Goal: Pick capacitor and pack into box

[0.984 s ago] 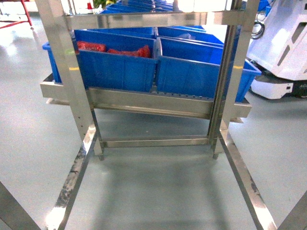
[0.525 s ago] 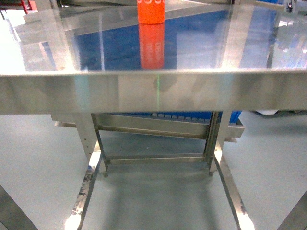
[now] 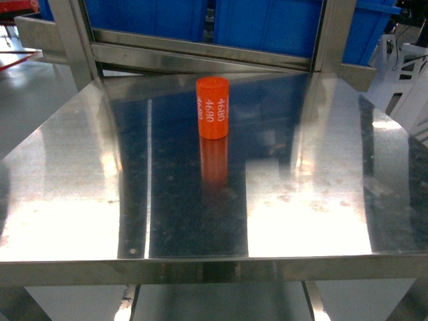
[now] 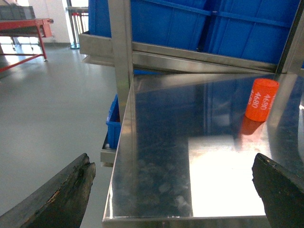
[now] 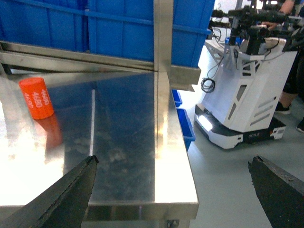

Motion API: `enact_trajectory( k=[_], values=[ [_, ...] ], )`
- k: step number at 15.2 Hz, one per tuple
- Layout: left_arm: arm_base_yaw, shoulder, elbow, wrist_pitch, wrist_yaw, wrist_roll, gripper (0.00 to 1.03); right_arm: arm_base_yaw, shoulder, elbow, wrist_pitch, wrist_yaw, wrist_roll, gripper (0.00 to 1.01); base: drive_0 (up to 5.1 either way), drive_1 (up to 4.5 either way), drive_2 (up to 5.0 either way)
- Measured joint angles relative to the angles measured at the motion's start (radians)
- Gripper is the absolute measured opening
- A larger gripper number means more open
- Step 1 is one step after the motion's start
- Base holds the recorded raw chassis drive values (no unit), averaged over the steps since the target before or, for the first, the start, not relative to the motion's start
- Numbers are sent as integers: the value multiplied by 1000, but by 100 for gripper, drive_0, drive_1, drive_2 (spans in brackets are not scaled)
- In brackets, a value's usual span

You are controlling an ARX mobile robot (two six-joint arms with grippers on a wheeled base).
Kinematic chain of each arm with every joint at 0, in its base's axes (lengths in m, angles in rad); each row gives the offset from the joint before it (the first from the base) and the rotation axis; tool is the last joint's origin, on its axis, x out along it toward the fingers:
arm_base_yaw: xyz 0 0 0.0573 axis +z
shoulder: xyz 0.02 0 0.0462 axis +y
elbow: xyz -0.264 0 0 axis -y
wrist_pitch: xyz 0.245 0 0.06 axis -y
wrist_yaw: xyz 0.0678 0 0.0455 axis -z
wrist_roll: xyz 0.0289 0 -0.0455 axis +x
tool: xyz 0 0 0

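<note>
**Upright on the steel counter: one orange cylinder, both end effectors spread wide**

Squarely in our head view, the small orange-red cylindrical capacitor [image 3: 212, 107] printed with white "4680" stands upright on the polished stainless-steel counter [image 3: 314, 194], toward its far side and near the middle, its reflection stretching toward us on the metal. We see nothing touching it. Behind the counter's far edge sit large blue plastic bins [image 3: 267, 23] on a steel rack.

From our left wrist camera, the left end effector [image 4: 173, 187] has its dark fingers far apart at the frame's lower corners, with the capacitor [image 4: 261, 99] well ahead and to the right. From our right wrist camera, the right end effector [image 5: 173, 190] is likewise spread wide and holds nothing; the capacitor [image 5: 36, 98] stands off to the left, and a white wheeled robot base [image 5: 247, 95] is on the floor beyond the counter's right edge.
</note>
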Motion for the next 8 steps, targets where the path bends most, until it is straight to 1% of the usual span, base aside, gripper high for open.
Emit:
enact_trajectory(
  k=[8],
  values=[
    [0, 0, 0, 0, 1, 0, 98, 0, 0, 0, 0, 0, 1, 98, 0, 0, 0]
  ],
)
